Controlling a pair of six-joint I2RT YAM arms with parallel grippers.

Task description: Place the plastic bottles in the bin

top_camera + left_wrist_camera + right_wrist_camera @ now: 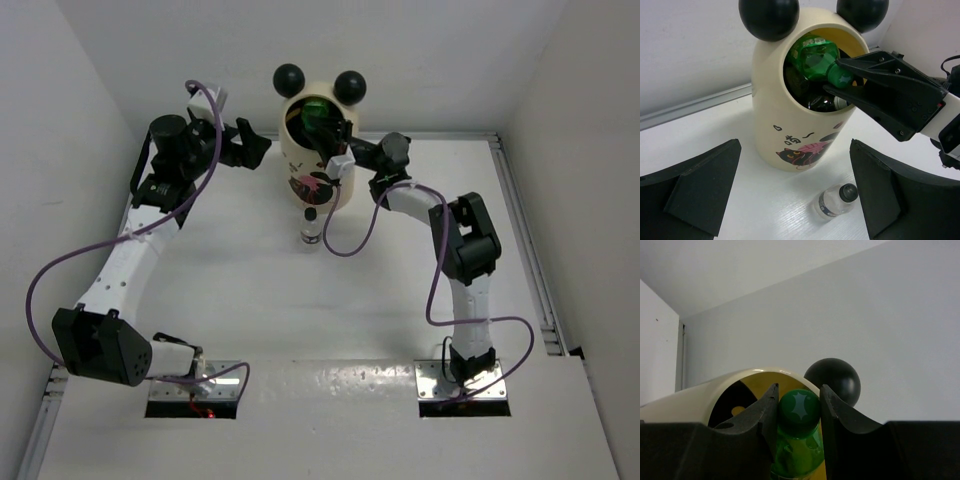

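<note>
The cream bin (300, 150) (775, 100) with two black ball ears stands at the back of the table. My right gripper (335, 150) (840, 82) (799, 399) is shut on the cap of the green bottle (815, 57) (799, 412) (318, 118), whose body hangs inside the bin's mouth. Dark bottles (812, 97) lie deeper in the bin. A small clear bottle with a black cap (311, 225) (836, 201) stands on the table in front of the bin. My left gripper (262, 148) (792, 200) hovers open to the bin's left, its fingers wide apart, the clear bottle well below them.
White walls close in the table at the back and on both sides. A purple cable (350, 240) loops from the right arm over the table near the clear bottle. A metal rail (525, 240) runs along the right edge.
</note>
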